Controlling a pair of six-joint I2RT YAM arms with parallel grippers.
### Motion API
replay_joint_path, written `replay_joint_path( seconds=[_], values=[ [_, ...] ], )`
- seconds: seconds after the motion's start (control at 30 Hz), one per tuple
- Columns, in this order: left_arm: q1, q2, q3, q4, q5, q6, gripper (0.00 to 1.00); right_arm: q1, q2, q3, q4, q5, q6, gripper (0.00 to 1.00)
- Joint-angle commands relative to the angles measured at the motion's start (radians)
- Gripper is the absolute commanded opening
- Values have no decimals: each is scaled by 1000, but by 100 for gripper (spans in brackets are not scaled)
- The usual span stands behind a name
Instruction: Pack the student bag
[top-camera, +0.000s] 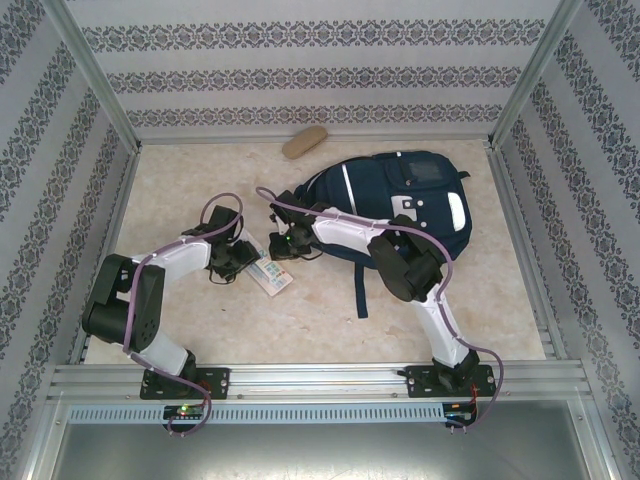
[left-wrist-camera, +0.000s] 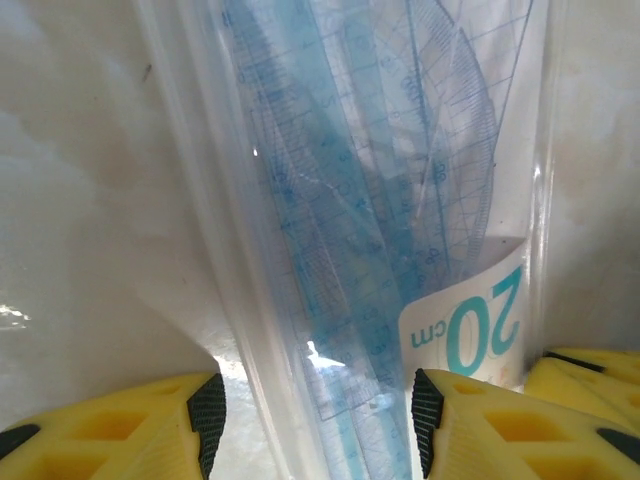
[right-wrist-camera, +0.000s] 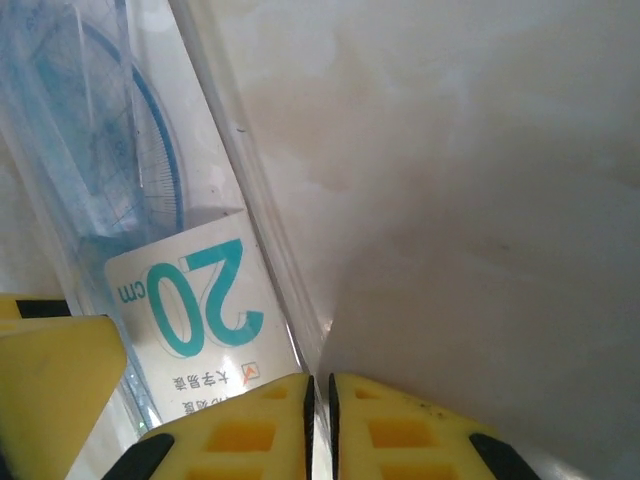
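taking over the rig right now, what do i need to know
Left pincer: open, fingers astride the ruler pouch; no squeeze visible.
Right pincer: shut, apparently pinching the pouch's clear edge.
Bag: lying flat toward the back of the table, just right of centre. The pouch lies just left of it, outside. A tan item sits by the back wall.
Done: both pincers are at the pouch.
Left: get the pouch into the bag, then probably the tan item.
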Motion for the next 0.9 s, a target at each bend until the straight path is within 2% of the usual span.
replay_joint_path(
  seconds=[0.0,0.13,0.33,0.6,0.7,0.87],
  values=[
    [-8,60,-73,368,173,-52,54,27,43,13,9,-58,29,16],
    [-8,37,-133,609,259,-110,51,31,34,16,14,-72,47,15],
    [-7,-20,-163,735,284,-125,42,27,22,16,9,-69,45,15],
    [-5,-65,-102,478,204,-24,8,-11,-72,17,-36,7,23,16],
    [-4,-97,-83,403,184,16,0,-40,-159,38,-101,101,-27,24],
    [-3,-135,-50,330,164,64,0,-75,-272,84,-210,326,-140,35]
  ],
)
